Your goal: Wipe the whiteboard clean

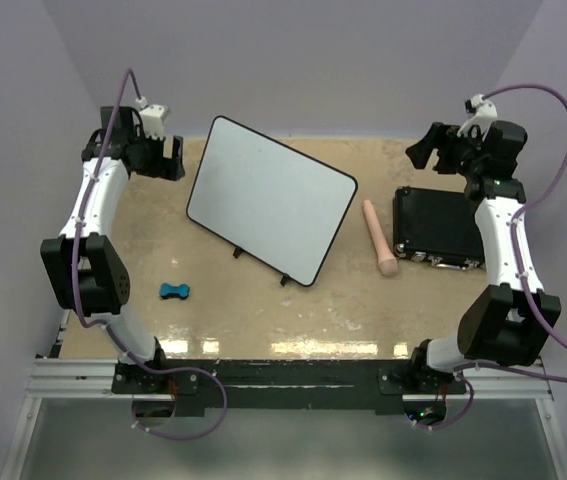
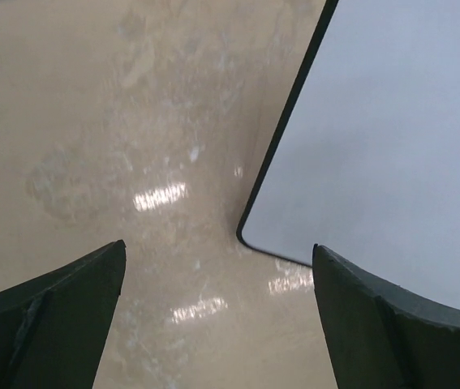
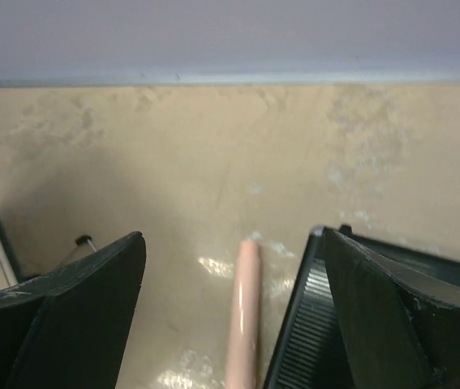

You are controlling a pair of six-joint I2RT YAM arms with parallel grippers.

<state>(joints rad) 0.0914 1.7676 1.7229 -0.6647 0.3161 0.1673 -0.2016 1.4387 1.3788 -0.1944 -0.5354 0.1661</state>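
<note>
Blank whiteboard (image 1: 268, 198) sits mid-table, angled, both arms clear of it.
The left gripper (image 2: 218, 245) hangs off the whiteboard's far-left corner, fingers spread, empty. A small blue object (image 1: 174, 292) lies to its near left. To its right lie a pink cylinder (image 1: 380, 238), a black box (image 1: 438, 228), and the right gripper (image 3: 231, 233), spread and empty.

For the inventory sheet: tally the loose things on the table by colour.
White: 1, the whiteboard
Black: 1, the box
Pink: 1, the cylinder
Blue: 1, the small piece
Total: 4
</note>
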